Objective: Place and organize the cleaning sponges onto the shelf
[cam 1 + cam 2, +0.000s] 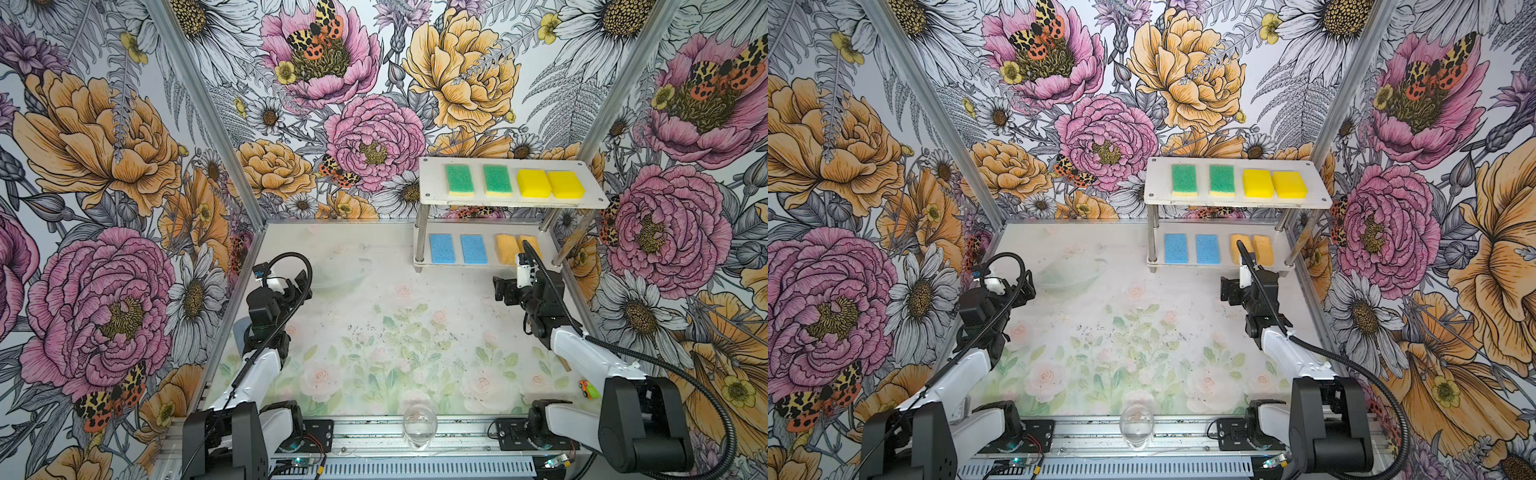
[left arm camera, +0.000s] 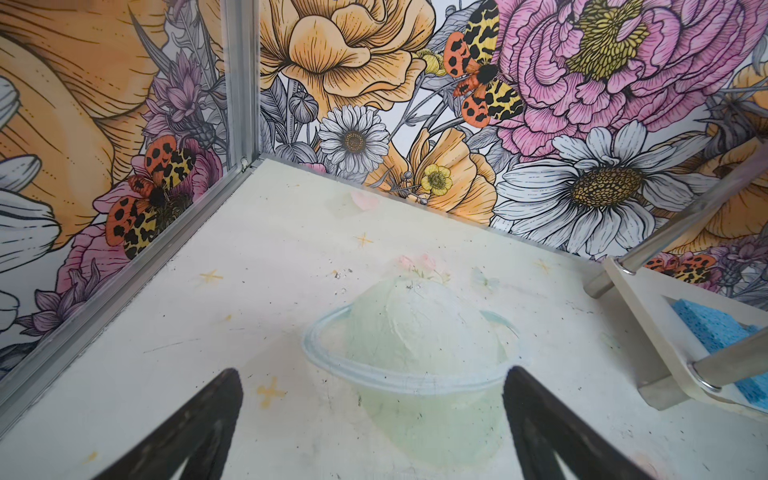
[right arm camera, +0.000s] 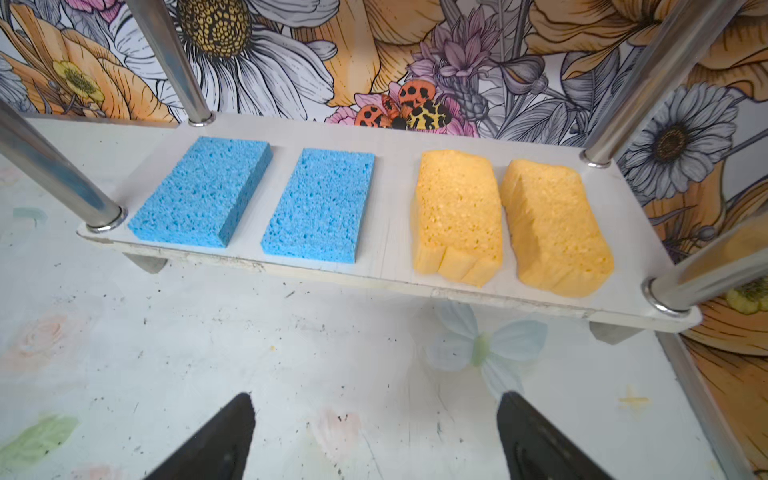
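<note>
The shelf (image 1: 432, 183) stands at the back right in both top views. On its upper board lie two green-topped sponges (image 1: 459, 180) (image 1: 497, 180) and two bright yellow ones (image 1: 533, 183) (image 1: 566, 184). The lower board (image 3: 390, 199) carries two blue sponges (image 3: 203, 191) (image 3: 322, 203) and two orange-yellow ones (image 3: 457, 212) (image 3: 555, 228). My right gripper (image 3: 376, 401) hovers over the table just in front of the lower board, open and empty. Over the left of the table, my left gripper (image 2: 374, 374) is open with nothing in it. One blue sponge (image 2: 715, 328) shows in its view.
A clear glass (image 1: 419, 428) stands at the front edge, in the middle. A small green and orange toy car (image 1: 589, 388) lies at the right edge by the right arm. A grey-blue object (image 1: 237, 332) is partly hidden behind the left arm. Flowered walls close three sides.
</note>
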`<state>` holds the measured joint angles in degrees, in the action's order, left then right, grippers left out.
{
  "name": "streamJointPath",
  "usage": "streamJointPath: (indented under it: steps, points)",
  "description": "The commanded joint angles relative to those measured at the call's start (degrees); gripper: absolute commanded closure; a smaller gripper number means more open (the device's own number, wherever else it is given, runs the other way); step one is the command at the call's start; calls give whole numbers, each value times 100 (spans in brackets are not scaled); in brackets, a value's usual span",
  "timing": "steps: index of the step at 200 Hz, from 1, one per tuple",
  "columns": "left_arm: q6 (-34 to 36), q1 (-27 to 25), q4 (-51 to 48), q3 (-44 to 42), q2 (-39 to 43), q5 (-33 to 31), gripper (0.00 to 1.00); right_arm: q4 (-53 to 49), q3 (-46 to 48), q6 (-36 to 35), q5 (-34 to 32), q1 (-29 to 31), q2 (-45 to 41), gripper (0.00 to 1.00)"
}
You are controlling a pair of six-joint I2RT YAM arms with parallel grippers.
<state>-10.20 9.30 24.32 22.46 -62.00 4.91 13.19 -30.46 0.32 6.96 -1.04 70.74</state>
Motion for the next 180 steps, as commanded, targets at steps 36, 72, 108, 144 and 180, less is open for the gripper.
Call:
streamJointPath:
  steps: [36, 72, 108, 144, 180]
  points:
    - [369, 124, 753, -210, -495, 247, 1, 1965, 386, -77, 365, -35, 598, 8]
    - [270, 166, 1361, -332, -974, 232, 1, 2427, 475, 1, 104, -45, 1026, 8]
    - [177, 265, 1629, -255, -1333, 600, 1, 2647, 447, 30, 53, -67, 1335, 8]
    - [141, 292, 2006, -225, -1572, 755, 1, 3012, 551, 142, 17, -147, 1516, 9]
    - [64, 292, 2203, -160, -1775, 776, 1, 3671, 828, 230, -202, -144, 1697, 9]
